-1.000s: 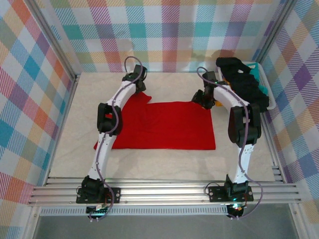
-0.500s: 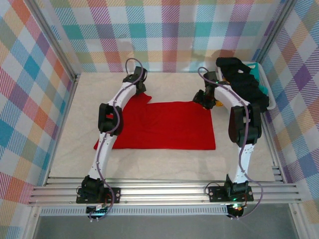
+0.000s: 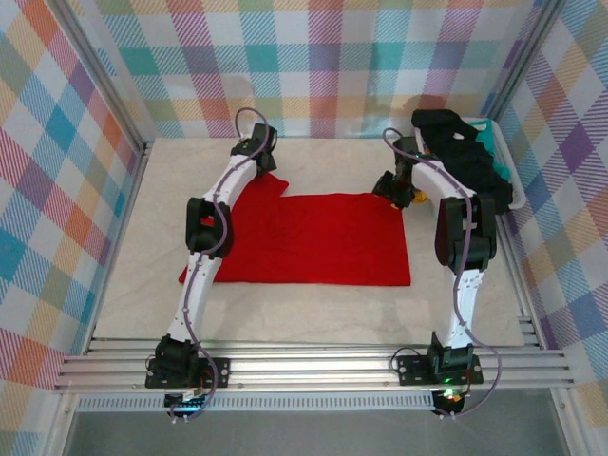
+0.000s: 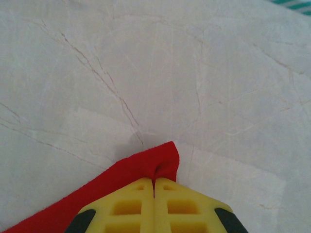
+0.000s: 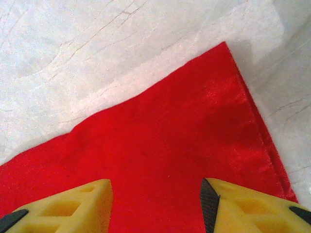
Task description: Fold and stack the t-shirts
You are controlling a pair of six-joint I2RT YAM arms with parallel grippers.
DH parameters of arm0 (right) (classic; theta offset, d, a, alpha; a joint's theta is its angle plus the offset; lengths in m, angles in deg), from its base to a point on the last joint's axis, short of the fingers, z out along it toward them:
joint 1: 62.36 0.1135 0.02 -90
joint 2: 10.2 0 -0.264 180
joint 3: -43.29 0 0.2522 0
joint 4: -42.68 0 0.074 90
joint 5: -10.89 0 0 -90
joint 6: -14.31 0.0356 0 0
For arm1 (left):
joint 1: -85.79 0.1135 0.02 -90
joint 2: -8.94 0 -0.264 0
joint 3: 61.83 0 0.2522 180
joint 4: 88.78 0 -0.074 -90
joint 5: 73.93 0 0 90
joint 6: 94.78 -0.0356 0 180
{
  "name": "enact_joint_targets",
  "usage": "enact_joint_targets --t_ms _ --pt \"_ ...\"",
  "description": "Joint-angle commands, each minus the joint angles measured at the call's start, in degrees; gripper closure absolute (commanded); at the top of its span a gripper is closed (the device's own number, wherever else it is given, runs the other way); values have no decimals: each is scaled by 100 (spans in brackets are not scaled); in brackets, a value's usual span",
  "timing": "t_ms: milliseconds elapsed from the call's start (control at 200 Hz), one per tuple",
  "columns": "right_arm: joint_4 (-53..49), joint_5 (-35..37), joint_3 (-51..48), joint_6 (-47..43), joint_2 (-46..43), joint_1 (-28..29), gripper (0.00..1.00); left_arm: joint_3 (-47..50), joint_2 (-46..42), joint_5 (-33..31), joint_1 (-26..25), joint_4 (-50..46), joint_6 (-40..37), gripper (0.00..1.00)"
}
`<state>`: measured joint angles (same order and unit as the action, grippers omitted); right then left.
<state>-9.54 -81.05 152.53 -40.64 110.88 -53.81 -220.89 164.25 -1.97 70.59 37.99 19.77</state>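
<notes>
A bright red t-shirt (image 3: 323,237) lies flat in the middle of the table, one sleeve reaching toward the back left. My left gripper (image 3: 268,177) sits at that sleeve's far tip. In the left wrist view its yellow jaws (image 4: 154,181) are pressed together with the red corner (image 4: 148,162) pinched between them. My right gripper (image 3: 389,191) hovers at the shirt's back right corner. In the right wrist view it (image 5: 155,187) stands open above the red cloth (image 5: 170,121), with nothing between the fingers. Black t-shirts (image 3: 458,144) are heaped in the basket.
A white-and-teal basket (image 3: 514,186) stands at the back right, close behind the right arm. A bit of orange (image 3: 415,198) shows beside the right gripper. Checked walls close in the table on three sides. Bare tabletop (image 3: 142,256) lies left of the shirt.
The left gripper has closed onto the sleeve's corner. The right gripper has shifted slightly right along the shirt's back edge, still open. The shirt lies as before.
</notes>
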Motion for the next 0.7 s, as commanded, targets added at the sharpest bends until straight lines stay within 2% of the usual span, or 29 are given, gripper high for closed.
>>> enact_joint_targets --t_ms 0,245,465,695 --pt "-172 34 218 -122 102 -28 49 -183 -336 11 70 -106 -59 96" --pt "-555 17 657 -65 512 -78 49 -148 -613 -41 114 -461 -108 96" --pt "-768 121 878 61 745 -168 49 317 -1004 318 166 -328 -59 100" --pt "-729 264 972 11 777 -267 49 321 -1106 476 252 -549 -28 100"
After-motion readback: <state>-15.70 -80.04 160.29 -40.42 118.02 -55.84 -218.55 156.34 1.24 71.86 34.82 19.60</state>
